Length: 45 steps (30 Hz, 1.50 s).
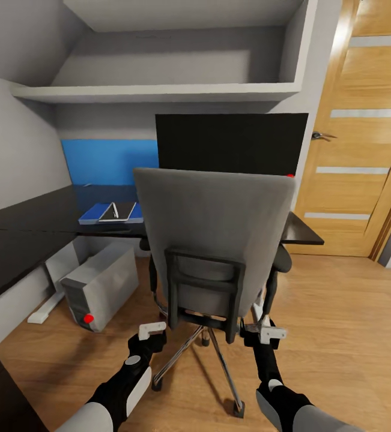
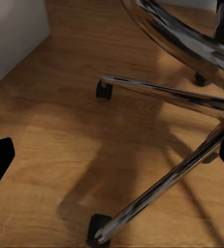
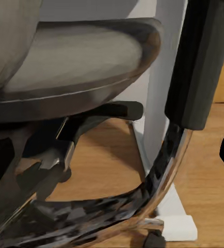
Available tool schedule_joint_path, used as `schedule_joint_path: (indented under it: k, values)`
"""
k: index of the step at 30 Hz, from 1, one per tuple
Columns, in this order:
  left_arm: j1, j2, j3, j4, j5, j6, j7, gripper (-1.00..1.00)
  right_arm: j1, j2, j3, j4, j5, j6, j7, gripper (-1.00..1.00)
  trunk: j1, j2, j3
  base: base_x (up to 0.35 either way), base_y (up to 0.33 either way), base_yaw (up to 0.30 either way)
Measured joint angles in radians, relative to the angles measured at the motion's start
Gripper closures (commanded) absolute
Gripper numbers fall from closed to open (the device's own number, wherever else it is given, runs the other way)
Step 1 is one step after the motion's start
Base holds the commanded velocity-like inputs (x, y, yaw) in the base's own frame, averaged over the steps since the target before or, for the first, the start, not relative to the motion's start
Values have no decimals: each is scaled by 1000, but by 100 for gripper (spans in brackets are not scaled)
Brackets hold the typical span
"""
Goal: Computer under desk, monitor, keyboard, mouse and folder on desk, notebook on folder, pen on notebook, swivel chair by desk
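The chair [image 1: 214, 240] stands with its back to the robot, facing the desk [image 1: 33, 231], its seat partly under the desk edge in front of the monitor [image 1: 231, 144]. The folder [image 1: 111, 213] already lies on the desk with a notebook [image 1: 116, 211] and pen [image 1: 115, 210] stacked on it, and the computer [image 1: 99, 287] sits on the floor under the desk, so the step in hand looks like setting the chair close to the desk. The left gripper [image 1: 152, 329] hangs low beside the chrome base [image 2: 169, 98], the right gripper [image 1: 266, 331] near the right armrest post [image 3: 202, 62]; both jaws stand apart, holding nothing. To do this well, push evenly with both arms on the chair's frame or back, low enough that it rolls rather than tips, and keep the push straight so the castors do not swing it toward the computer. Stop once the seat is tucked near the desk edge, short of the monitor.
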<state>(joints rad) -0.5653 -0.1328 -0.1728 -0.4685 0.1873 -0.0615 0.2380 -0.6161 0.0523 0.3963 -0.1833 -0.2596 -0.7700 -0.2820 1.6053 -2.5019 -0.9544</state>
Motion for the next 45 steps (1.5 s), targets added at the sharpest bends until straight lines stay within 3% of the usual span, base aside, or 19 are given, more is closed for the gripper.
schedule_joint_path:
  k: [26,36,45]
  values:
    - [0,1,0,-1,0,2,0,-100,0,0,0,0,0,2,0,-100,0,0,0,-334,-1,0]
    - [0,2,0,-1,2,3,5,-100,0,0,1,0,0,4,0,-100,-5,2,39,-284,-90,0]
    - [0,0,0,-1,6,6,13,-100,0,1,0,1,-2,5,1,-100,-40,65,67,-19,-7,0]
